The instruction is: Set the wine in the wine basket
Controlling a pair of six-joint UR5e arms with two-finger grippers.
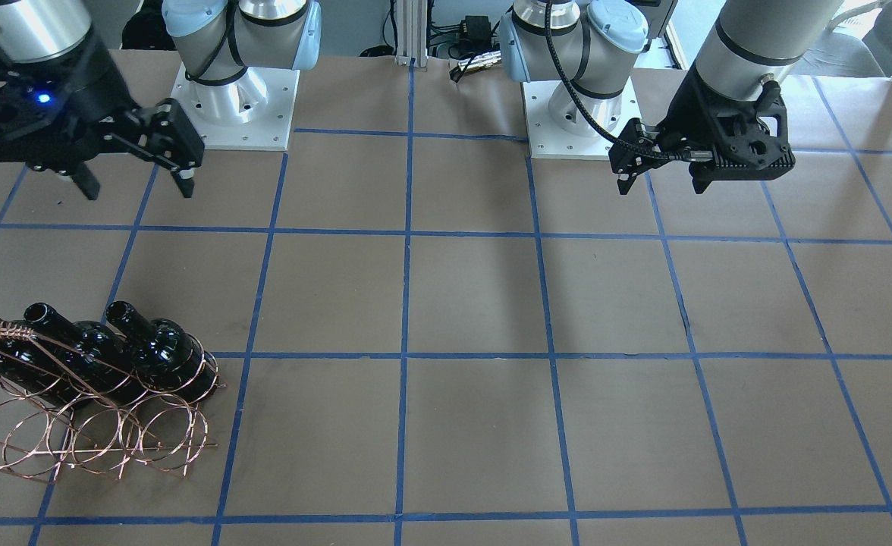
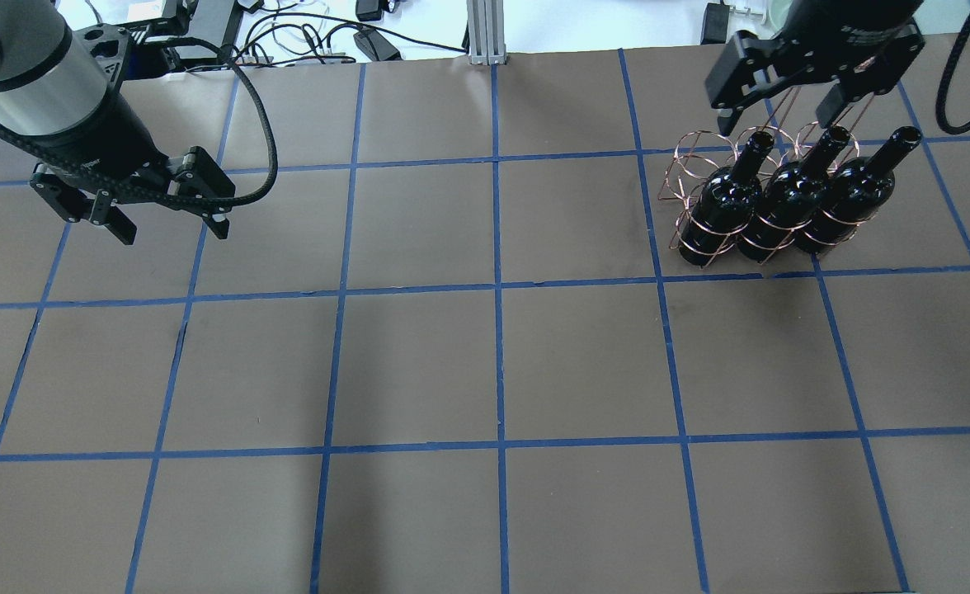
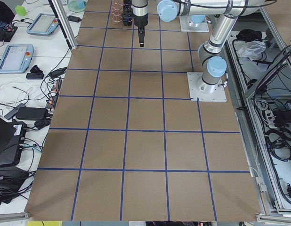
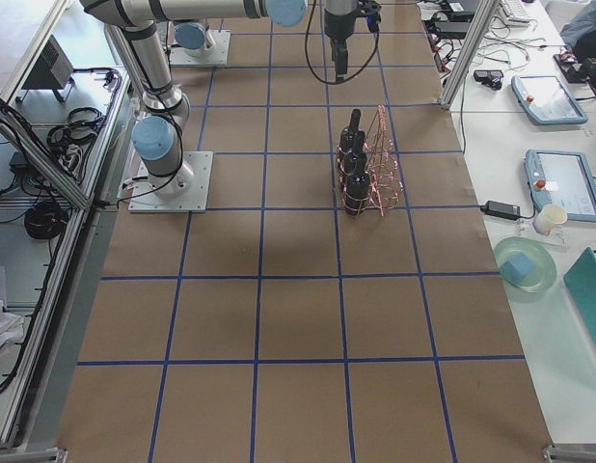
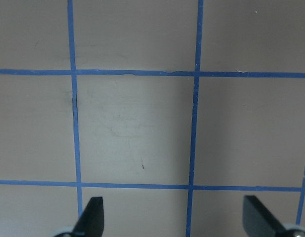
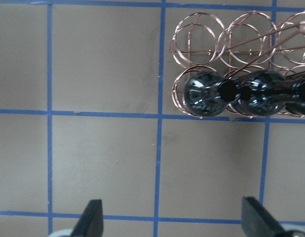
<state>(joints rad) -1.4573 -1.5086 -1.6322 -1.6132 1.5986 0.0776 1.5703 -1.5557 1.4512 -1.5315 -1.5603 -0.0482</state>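
wine basket [image 1: 89, 444] standing on brown table [image 1: 476, 303] gridded with blue tape [image 1: 406, 303]

There are three bottles: the left bottle [image 2: 720, 210], the middle bottle [image 2: 786, 202] and the right bottle [image 2: 852, 194]. There is one wire basket [image 2: 694, 153]. It has two rows of round holes, three in each row. There is one table [image 2: 419, 363]. There are two robot arms, the left arm [image 2: 48, 91] and the right arm [image 1: 29, 30]. There are two grippers, the left gripper [image 2: 173, 233] and the right gripper [image 1: 139, 191], and each one has two fingers. Off to the side there are two flat screens, the near screen [image 4: 568, 183] and the far screen [image 4: 544, 96], one cup [image 4: 546, 219] and one green bowl [image 4: 523, 262].
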